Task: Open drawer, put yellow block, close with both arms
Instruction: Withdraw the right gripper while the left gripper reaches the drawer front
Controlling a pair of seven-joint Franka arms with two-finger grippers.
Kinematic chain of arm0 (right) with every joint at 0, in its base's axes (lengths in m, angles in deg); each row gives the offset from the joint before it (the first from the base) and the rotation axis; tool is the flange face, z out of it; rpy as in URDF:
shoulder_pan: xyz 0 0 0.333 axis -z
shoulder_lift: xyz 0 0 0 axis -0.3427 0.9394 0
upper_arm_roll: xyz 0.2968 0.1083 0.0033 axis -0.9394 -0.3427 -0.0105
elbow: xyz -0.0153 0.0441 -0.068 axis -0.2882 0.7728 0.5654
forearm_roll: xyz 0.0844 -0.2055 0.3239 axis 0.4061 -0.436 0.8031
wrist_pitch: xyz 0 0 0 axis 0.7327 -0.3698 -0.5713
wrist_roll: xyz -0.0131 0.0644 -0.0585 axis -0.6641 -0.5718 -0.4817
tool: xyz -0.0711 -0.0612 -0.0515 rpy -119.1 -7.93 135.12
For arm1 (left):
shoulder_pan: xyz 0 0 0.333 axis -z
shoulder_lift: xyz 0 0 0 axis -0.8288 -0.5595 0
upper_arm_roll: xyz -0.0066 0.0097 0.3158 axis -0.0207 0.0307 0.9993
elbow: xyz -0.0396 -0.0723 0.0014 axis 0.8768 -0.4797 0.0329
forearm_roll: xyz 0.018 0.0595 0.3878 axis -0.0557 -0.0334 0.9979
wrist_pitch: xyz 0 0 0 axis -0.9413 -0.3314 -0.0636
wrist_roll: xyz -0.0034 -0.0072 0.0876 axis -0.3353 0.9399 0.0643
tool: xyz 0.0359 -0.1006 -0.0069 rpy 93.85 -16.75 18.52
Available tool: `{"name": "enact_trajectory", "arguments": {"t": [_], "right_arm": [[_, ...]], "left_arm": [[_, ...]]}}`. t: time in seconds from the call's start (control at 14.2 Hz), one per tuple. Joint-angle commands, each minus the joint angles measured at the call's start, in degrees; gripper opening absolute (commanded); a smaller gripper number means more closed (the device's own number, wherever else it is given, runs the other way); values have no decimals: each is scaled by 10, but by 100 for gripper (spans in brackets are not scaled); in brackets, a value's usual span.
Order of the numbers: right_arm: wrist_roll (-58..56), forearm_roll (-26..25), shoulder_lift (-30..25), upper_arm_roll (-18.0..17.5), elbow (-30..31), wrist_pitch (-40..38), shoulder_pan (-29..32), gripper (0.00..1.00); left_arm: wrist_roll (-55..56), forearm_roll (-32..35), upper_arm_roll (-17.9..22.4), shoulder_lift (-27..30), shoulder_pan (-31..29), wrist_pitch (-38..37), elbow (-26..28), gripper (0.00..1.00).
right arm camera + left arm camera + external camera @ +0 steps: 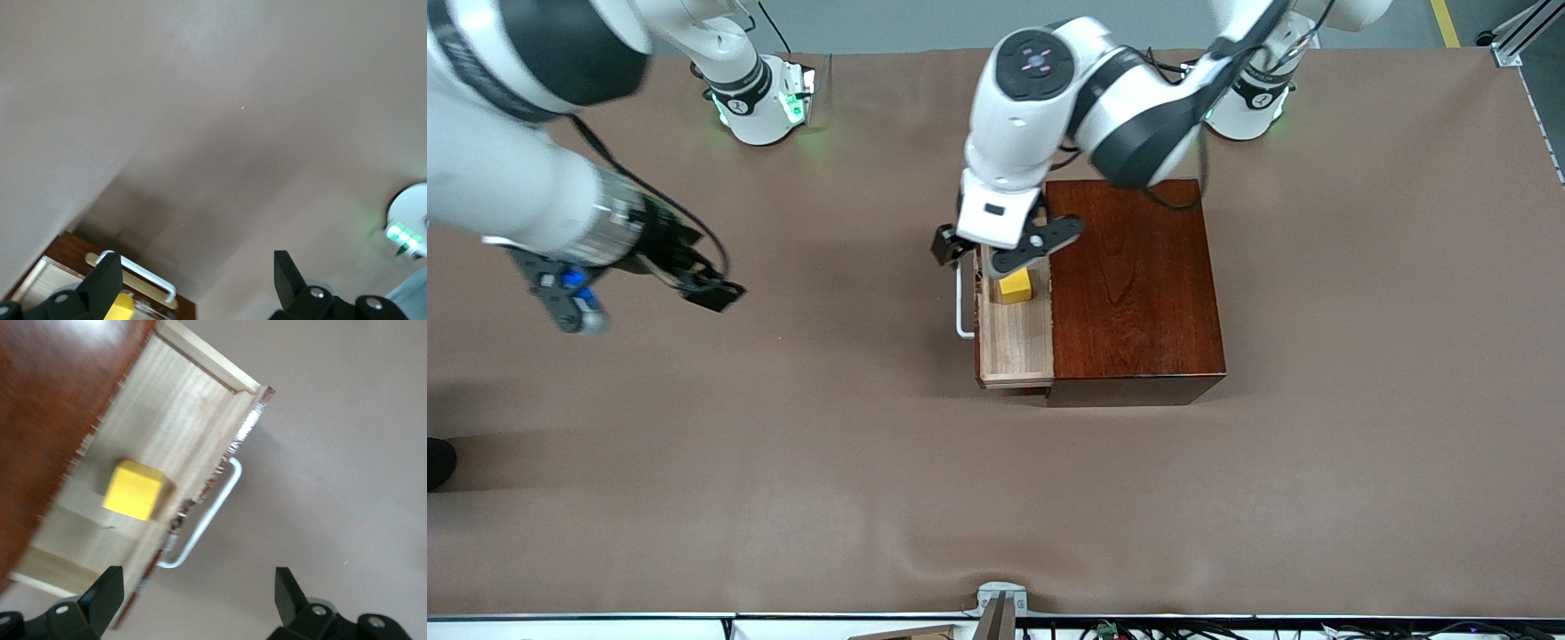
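The drawer (pixel 1018 342) stands pulled out of the dark reddish-brown box (pixel 1134 284) toward the right arm's end of the table. Its white handle (pixel 963 307) points that way. The yellow block (pixel 1014 286) lies in the drawer, around the middle of its length. My left gripper (pixel 996 253) hangs open high above the handle side of the drawer, holding nothing. In the left wrist view the block (pixel 133 490), the drawer (pixel 170 413) and the handle (pixel 203 520) show past the left gripper (pixel 197 597). My right gripper (pixel 710 292) is open over bare table, well apart from the handle (pixel 137 273).
Brown cloth covers the table (pixel 996 498). The two green-lit arm bases (pixel 760 102) (pixel 1254 102) stand along the edge farthest from the front camera. A metal bracket (pixel 1000 604) sits at the edge nearest the front camera.
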Motion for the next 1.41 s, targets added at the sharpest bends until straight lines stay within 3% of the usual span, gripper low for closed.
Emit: {"name": "enact_trajectory", "arguments": {"t": [0.0, 0.14, 0.35, 0.56, 0.7, 0.99, 1.34], "right_arm": [[-87, -31, -38, -14, 9, -30, 20, 100], [-188, -74, -62, -18, 11, -64, 22, 100], [-298, -80, -92, -19, 16, -87, 56, 100], [-422, -81, -118, -11, 26, -103, 79, 100], [-476, -82, -136, -10, 50, -101, 95, 100], [-481, -82, -186, -14, 150, -56, 102, 100], [-566, -82, -190, -13, 144, -32, 120, 100]], "left_arm": [[87, 7, 107, -68, 114, 27, -64, 100], [136, 6, 168, -102, 179, 53, -82, 100], [227, 7, 182, -154, 208, 120, -85, 100], [273, 7, 220, -176, 237, 141, -85, 100], [292, 8, 227, -183, 243, 140, -83, 100], [335, 17, 235, -208, 245, 137, -81, 100], [339, 20, 240, -209, 243, 119, -79, 100]]}}
